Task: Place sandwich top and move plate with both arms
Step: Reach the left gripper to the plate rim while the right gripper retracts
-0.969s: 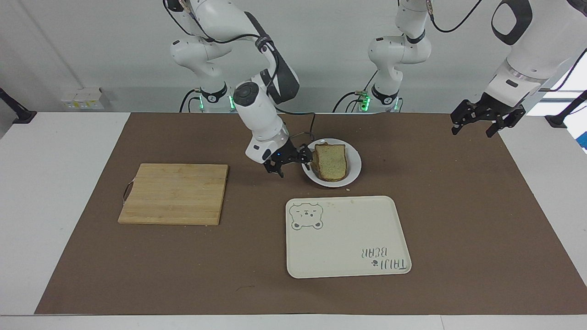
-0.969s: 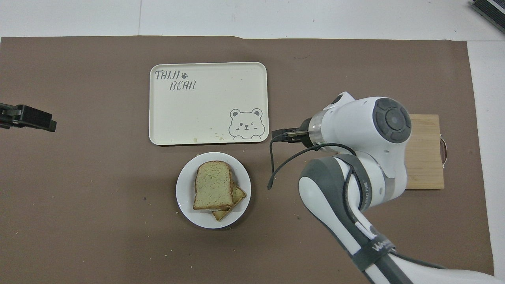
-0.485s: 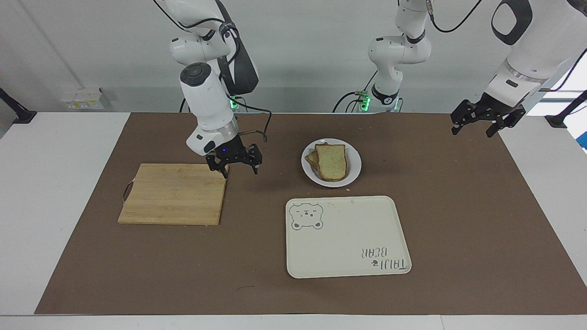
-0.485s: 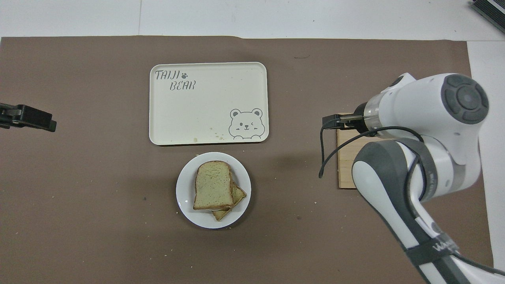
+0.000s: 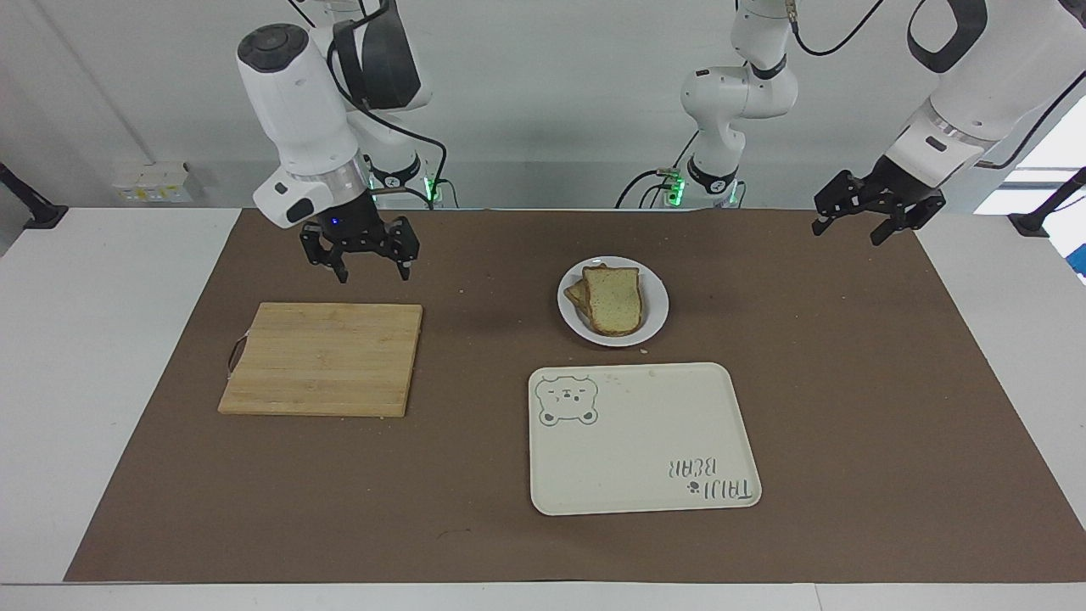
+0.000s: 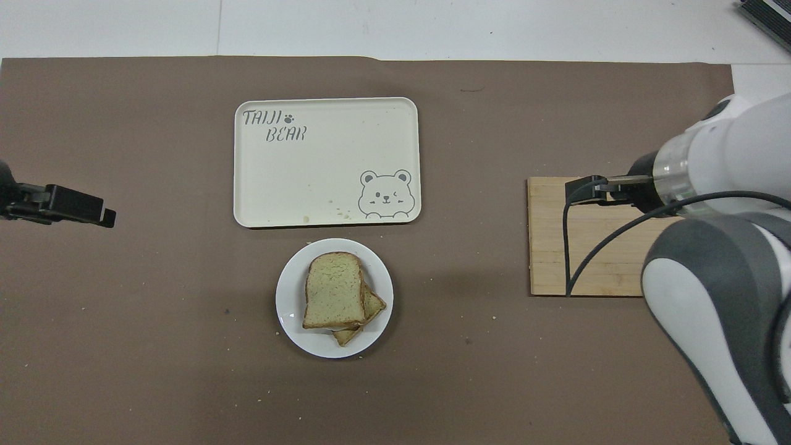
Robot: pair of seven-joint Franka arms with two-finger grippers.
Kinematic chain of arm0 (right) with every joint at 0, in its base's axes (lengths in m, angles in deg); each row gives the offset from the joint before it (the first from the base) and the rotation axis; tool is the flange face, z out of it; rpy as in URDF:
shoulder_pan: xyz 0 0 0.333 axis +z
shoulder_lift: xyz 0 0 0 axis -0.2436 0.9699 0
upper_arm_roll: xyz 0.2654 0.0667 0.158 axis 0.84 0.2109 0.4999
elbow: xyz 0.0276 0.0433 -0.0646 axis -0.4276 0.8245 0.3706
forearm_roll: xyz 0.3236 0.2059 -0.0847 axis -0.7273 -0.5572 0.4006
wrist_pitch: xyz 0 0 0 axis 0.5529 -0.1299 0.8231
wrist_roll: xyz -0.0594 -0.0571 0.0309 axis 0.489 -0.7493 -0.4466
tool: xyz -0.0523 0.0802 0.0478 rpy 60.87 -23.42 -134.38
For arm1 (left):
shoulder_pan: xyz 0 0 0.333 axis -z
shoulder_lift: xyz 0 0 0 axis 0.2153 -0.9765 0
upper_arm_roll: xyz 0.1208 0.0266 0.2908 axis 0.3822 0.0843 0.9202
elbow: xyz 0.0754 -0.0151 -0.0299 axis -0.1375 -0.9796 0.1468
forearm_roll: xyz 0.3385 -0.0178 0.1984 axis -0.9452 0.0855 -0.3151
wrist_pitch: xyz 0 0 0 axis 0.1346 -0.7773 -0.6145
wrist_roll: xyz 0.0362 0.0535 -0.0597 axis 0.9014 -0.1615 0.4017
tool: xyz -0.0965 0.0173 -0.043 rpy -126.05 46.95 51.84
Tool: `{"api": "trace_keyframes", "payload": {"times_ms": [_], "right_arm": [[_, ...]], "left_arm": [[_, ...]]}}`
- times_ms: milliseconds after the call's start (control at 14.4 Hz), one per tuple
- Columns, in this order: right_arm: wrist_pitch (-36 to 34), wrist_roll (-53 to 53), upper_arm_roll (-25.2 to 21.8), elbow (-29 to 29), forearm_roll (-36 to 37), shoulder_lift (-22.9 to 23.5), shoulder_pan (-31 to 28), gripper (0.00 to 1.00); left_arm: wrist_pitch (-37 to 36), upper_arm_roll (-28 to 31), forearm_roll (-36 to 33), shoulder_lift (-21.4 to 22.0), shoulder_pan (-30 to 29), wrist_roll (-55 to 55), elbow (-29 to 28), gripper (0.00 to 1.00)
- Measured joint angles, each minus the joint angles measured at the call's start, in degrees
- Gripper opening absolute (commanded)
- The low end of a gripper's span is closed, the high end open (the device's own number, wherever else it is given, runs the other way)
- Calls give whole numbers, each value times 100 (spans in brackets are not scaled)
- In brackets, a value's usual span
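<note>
Sitting on the lower slice, the sandwich top [image 5: 614, 299] already crowns the small white plate [image 5: 653, 318] beside the bear tray [image 5: 721, 407], so I'd say only the empty, spread-fingered left tool must next come to the plate's rim.

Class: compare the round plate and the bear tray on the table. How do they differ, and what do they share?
The plate is round and white; the tray is rectangular, cream and larger, with a bear drawing. The plate carries stacked bread; the tray carries only crumbs. The plate lies nearer to the robots. Both rest flat on the brown mat.
</note>
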Motion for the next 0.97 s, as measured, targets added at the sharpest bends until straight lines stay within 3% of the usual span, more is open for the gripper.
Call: {"api": "trace_keyframes", "payload": {"times_ms": [346,554,969], "right_arm": [[-643,201,-6,-310,1,-262,-394,100],[-1120,209,-10,-744,1,-281,-687,100],[-1406,525,-19,-853,116,-372,-1181,100]], "left_arm": [[878,-55,1039,424,6,-769,-1787,100],[1619,-76,1703,431,73,-1265,-2608,100],[2983,-111,2761,267,546,-1821,-3997,97]]}}
